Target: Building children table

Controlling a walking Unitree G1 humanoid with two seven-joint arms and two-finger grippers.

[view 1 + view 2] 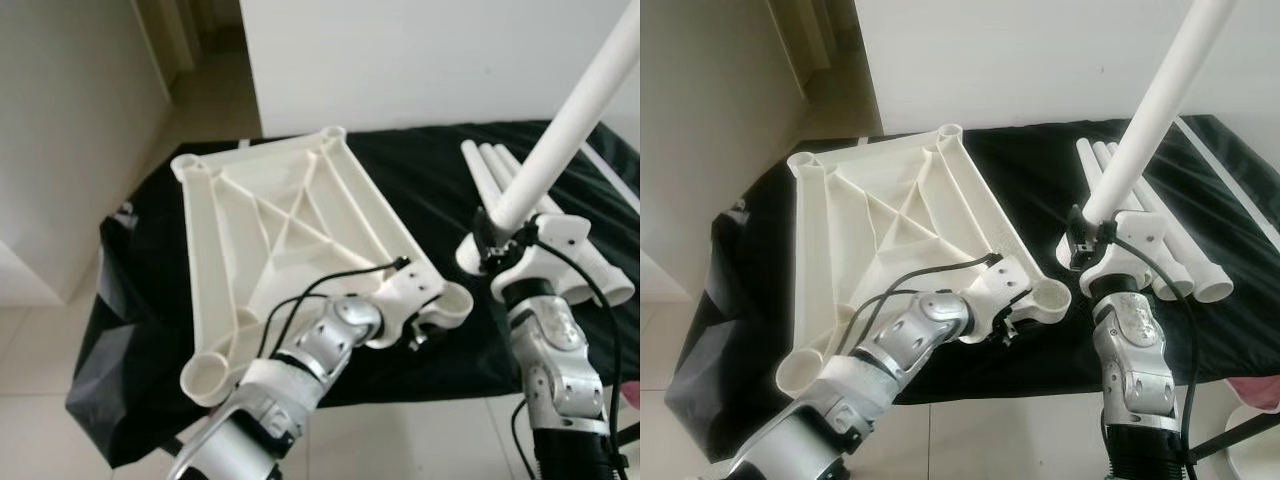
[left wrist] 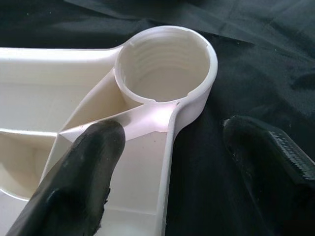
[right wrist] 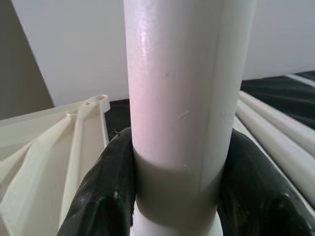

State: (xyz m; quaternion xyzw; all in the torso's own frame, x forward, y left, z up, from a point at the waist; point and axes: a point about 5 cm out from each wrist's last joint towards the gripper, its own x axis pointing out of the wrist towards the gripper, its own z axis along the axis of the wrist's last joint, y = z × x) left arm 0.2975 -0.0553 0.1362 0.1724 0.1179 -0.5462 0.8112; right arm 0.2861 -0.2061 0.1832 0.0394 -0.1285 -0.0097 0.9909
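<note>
The white plastic table top (image 1: 280, 230) lies upside down on a black-covered table (image 1: 420, 170). My left gripper (image 2: 172, 142) stands open at its near right corner, just short of the threaded leg socket (image 2: 165, 64). One finger (image 2: 83, 172) rests inside the ribbed underside and the other (image 2: 266, 157) is over the cloth, so the edge rib runs between them. My right gripper (image 1: 505, 235) is shut on the lower end of a white table leg (image 1: 570, 120), which is held upright and leans away to the right, just right of that corner.
Three more white legs (image 1: 1160, 240) lie side by side on the cloth behind my right gripper. A thin white stripe runs along the cloth at the far right. A white wall stands behind the table. Tiled floor and a passage (image 1: 200, 90) open at the left.
</note>
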